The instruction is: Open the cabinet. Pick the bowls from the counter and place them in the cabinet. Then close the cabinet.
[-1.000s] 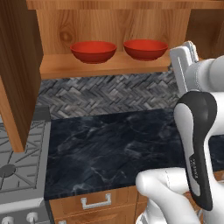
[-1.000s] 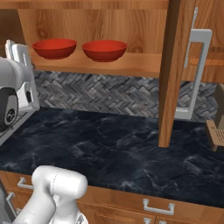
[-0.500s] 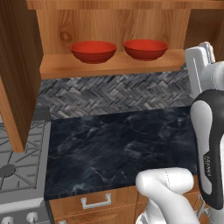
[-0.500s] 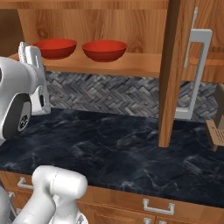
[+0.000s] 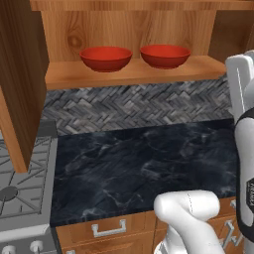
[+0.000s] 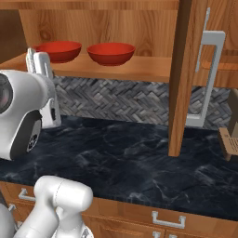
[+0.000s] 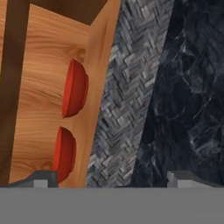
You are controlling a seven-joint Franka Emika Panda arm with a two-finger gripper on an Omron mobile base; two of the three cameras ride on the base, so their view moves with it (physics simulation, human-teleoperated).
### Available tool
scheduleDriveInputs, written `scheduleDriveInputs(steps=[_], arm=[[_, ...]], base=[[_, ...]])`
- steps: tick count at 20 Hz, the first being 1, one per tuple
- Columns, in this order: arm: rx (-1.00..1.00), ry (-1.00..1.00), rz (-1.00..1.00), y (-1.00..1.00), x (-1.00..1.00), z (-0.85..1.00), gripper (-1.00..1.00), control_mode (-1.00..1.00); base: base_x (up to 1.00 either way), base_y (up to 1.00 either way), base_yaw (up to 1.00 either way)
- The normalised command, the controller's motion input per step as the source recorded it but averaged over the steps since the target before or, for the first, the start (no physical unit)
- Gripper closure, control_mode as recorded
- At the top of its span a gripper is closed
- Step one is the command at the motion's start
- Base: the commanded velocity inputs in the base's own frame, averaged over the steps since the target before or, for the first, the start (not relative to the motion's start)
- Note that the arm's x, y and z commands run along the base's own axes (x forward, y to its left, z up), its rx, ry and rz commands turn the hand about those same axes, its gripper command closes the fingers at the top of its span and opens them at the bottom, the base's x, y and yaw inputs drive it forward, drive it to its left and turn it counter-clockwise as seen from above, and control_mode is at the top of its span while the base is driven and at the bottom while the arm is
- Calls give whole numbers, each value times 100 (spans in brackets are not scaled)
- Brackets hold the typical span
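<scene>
1. While backing away from the wooden shelf (image 5: 134, 74) over the last second, carried nothing along. Shows the white arm's dark-tipped two-finger gripper (image 7: 111, 178) spread wide, with nothing between the tips.
2. Compared with a second ago, places the hand further out toward the right-hand side of the large warm-brown wall cabinet (image 5: 124, 25) and clear of the shelf front. Leaves everything else where it was.
3. Finds the first glossy red shallow bowl (image 5: 105, 58) and the second, identical red bowl (image 5: 165, 55) side by side on that shelf, upright, near each other but apart, neither touched by the gripper.
4. Reads as a release already made and a retreat under way. Judges the picking and placing finished, with only the closing of the cabinet left.
5. Calls next, most likely, for a reach to the long silver bar handle (image 6: 207, 79) on the panelled right door (image 6: 183, 74), standing edge-on over the dark black-blue marbled stone counter (image 5: 144, 163).
6. Counts:
   - two red bowls, both in the cabinet
   - two cabinet doors, both swung open, the left door (image 5: 20, 74) included
   - one shelf
   - one bar handle in plain sight
   - one gripper
   - one grey gas stove (image 5: 20, 188) to the counter's left
</scene>
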Motion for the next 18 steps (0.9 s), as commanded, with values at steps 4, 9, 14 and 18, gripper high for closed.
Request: scheduleDriveInputs(steps=[4, 9, 14, 18], arm=[[2, -5, 0, -33, -7, 0, -100, -100], [3, -5, 0, -34, -1, -14, -100, -100], [1, -13, 0, -13, -12, -37, -100, -100], [1, -16, 0, -2, -6, -73, -100, -100]], base=[[0, 0, 0], [0, 0, 0], [0, 0, 0], [0, 0, 0]])
